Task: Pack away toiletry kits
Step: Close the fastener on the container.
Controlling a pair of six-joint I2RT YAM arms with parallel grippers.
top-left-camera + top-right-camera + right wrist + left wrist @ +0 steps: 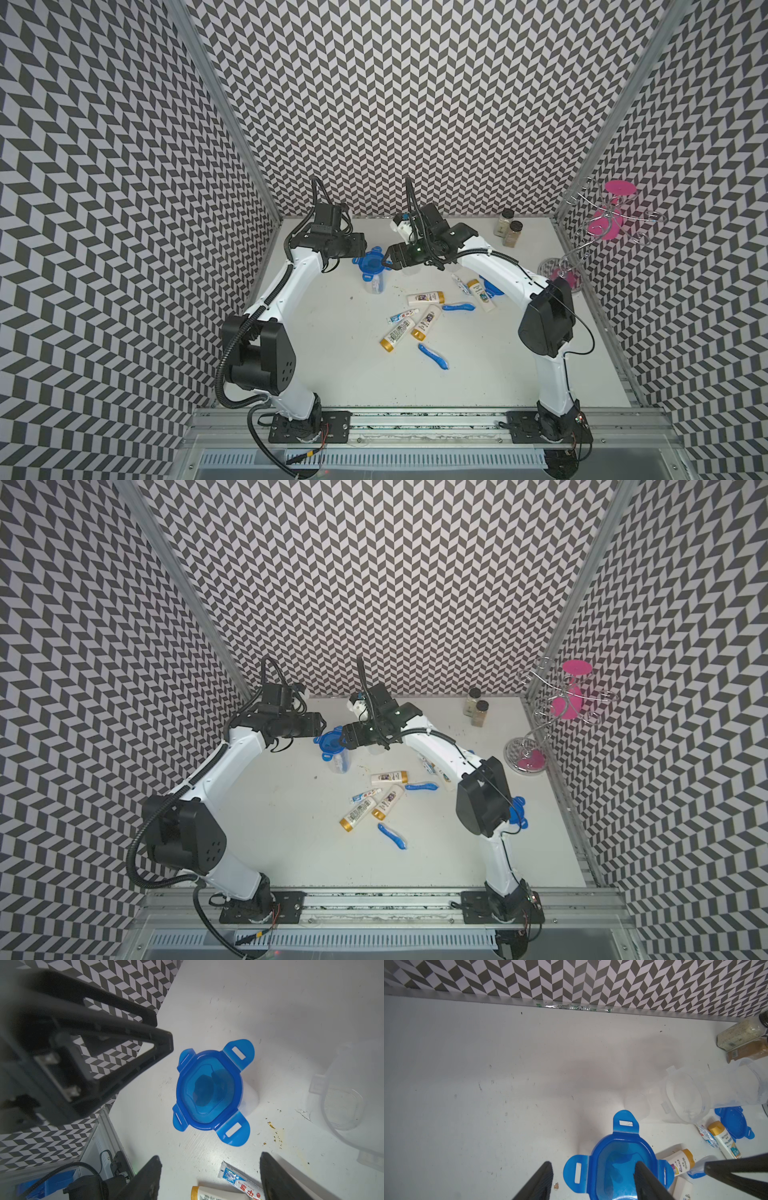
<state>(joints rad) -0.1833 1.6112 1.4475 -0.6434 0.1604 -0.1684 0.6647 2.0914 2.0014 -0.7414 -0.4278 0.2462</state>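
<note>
left gripper jaws apart, nothing held | right gripper wide, nothing held | risk: cup could be tipped, blue lid knocked askew, if tabs are pressed off-centre

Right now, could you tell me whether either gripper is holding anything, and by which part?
Nothing appears held: the left gripper and right gripper both stand open near the blue lid, neither closed on it.
</note>
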